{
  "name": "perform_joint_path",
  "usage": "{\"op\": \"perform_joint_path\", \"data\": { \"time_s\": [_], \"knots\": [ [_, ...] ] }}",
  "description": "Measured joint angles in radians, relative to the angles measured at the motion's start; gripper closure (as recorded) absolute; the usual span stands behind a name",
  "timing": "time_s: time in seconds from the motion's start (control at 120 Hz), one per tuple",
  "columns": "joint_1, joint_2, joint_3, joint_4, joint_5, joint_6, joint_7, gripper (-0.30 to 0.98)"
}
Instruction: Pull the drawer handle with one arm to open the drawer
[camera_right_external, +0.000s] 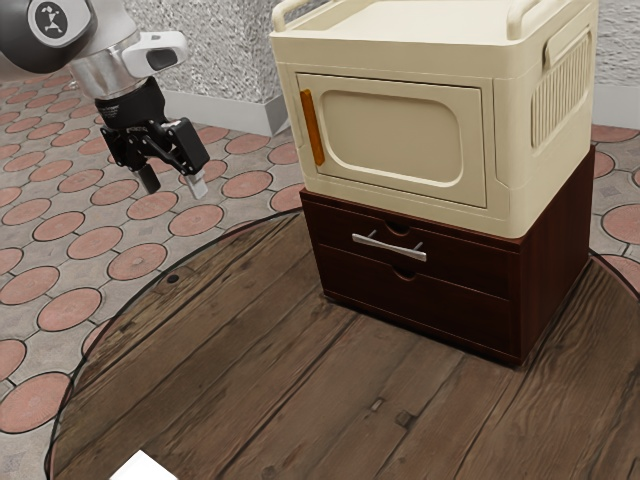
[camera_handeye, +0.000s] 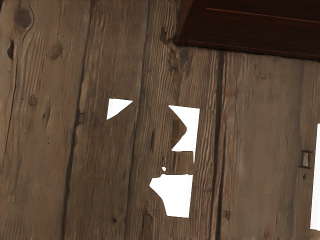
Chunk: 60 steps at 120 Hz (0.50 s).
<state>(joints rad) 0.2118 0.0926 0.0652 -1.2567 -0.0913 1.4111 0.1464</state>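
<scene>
The black gripper (camera_right_external: 172, 186) is at the upper left of the exterior view, in the air to the left of the dark wooden drawer cabinet (camera_right_external: 555, 265). Its two fingers stand apart with nothing between them. The upper drawer (camera_right_external: 335, 222) is closed flush, and its silver bar handle (camera_right_external: 388, 247) is on the front, well away from the gripper. Below it the lower drawer front (camera_right_external: 410, 302) is flush too. In the wrist view a lower corner of the cabinet (camera_handeye: 260, 30) shows beyond the bare wood.
A cream box (camera_right_external: 400, 55) with an orange-handled door (camera_right_external: 312, 128) stands on top of the cabinet. The round wooden table (camera_right_external: 250, 350) spreads before it, and patterned floor tiles lie past its edge. Bright white patches (camera_handeye: 177, 195) mark the tabletop in the wrist view.
</scene>
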Motion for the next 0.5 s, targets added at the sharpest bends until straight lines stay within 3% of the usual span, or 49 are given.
{"op": "perform_joint_path", "data": {
  "time_s": [0.117,0.267,0.5],
  "knots": [
    [0.0,-0.004,0.0,0.005,-0.005,-0.001,0.001,0.0],
    [0.016,-0.105,0.0,0.191,-0.019,-0.05,0.0,0.0],
    [0.02,-0.141,-0.011,0.191,-0.024,-0.109,0.001,0.0]
  ]
}}
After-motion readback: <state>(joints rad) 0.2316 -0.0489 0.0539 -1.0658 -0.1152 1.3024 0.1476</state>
